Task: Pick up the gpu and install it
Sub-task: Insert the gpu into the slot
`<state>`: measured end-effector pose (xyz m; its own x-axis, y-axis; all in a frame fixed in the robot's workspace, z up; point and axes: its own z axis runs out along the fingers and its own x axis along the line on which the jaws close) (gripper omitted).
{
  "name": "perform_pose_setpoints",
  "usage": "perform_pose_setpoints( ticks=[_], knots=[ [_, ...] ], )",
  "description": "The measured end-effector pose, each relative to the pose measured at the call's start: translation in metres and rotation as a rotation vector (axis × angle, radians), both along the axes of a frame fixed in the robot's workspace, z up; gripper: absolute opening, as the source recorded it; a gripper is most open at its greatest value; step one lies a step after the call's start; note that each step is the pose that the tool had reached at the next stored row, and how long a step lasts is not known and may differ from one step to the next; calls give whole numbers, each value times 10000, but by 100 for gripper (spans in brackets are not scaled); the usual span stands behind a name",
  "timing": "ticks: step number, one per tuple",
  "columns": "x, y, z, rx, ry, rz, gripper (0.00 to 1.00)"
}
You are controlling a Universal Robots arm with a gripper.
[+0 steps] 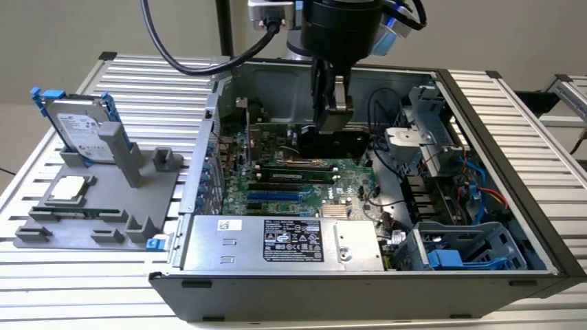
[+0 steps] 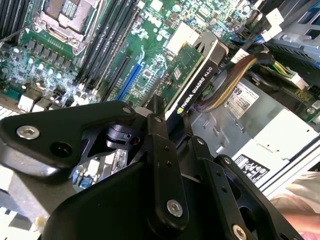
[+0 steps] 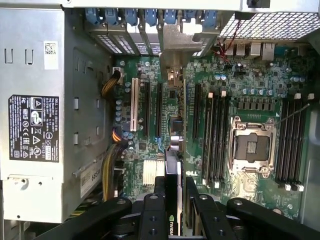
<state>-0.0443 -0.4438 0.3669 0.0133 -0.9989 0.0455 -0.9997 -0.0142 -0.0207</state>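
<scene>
Gripper [image 3: 175, 200] inside the computer case [image 1: 513, 172] — jaws clamped narrowly on the gpu [image 2: 192, 80]; card edge-down over the motherboard [image 3: 250, 85].

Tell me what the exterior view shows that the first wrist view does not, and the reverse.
Exterior view alone: the grey stand outside the case, carrying the hard drive. First wrist view alone: the empty processor socket and the row of blue clips. Shared: the claw shut on the gpu, and the power supply.

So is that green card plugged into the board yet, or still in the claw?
It is not seated yet. The gripper is shut on the gpu, holding it on edge over the motherboard slots.
</scene>
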Motion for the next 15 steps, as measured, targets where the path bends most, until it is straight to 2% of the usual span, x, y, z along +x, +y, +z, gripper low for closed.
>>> perform_pose_setpoints(
  ticks=[10,15],
  knots=[
    [0,4,-104,-160,0,-1,0],
    [0,36,-152,-179,0,-12,0]
  ],
)
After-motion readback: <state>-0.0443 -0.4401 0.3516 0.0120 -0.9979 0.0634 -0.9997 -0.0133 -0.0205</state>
